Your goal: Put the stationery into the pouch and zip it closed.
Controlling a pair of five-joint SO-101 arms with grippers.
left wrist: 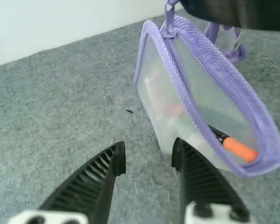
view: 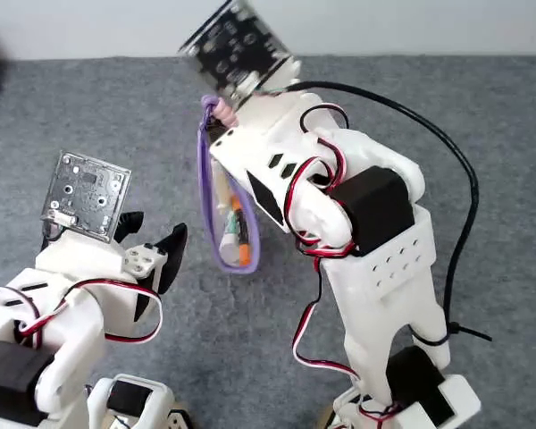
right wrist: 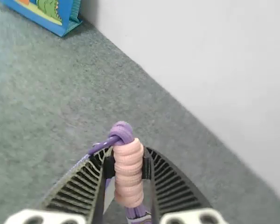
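In the right wrist view the pink coiled pull (right wrist: 128, 175) is seen clamped by the right gripper (right wrist: 127, 161). In the left wrist view the hanging purple pouch (left wrist: 200, 93), an orange pen (left wrist: 240, 148) inside, is shown just beside the left gripper (left wrist: 147, 156), which is spread apart and empty.

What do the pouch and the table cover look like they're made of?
Pouch: translucent soft plastic, probably vinyl, slightly glossy; an orange pen shows through it. Its edging: purple woven fabric, with a visible ribbed weave. Table cover: grey felt or low-pile carpet, matte, with a fuzzy, flecked texture.
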